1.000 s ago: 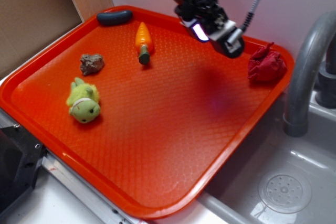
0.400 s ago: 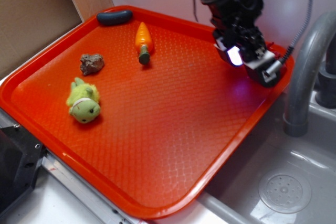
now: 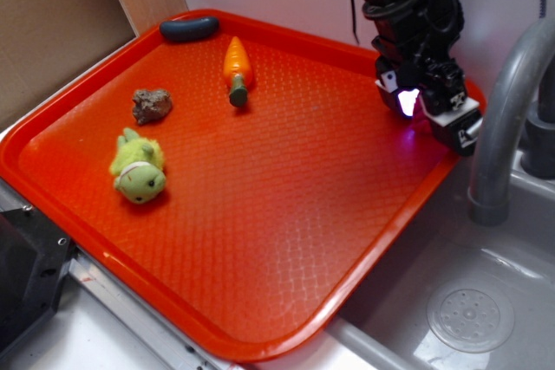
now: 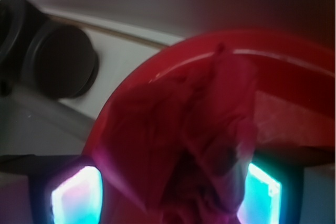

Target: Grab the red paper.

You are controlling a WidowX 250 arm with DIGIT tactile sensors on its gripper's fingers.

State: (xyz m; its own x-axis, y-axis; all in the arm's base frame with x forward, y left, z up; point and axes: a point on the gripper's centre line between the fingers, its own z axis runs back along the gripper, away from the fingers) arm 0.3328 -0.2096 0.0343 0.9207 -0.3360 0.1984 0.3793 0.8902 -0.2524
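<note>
Red paper is hidden in the exterior view; the black gripper (image 3: 431, 108) stands over the far right corner of the orange tray (image 3: 260, 240), low against its rim, with a violet-white light glowing on its underside; whether it is released or clenched cannot be told from here. On the tray's left half lie a green plush toy (image 3: 137, 167), a brown rock (image 3: 151, 104), a toy carrot (image 3: 236, 68) and, at the back edge, a dark oval object (image 3: 189, 29), all well apart from the arm; a grey faucet (image 3: 503, 119) curves up just beside the gripper, over a grey sink (image 3: 473, 301). In the wrist view, the red paper (image 4: 197, 129) fills the middle as a blurred, wrinkled crimson wad with a small tuft at its top; it sits between two glowing pads (image 4: 76, 195), low in the picture, at the tray's curved corner; contact with the pads is too blurred to judge.
</note>
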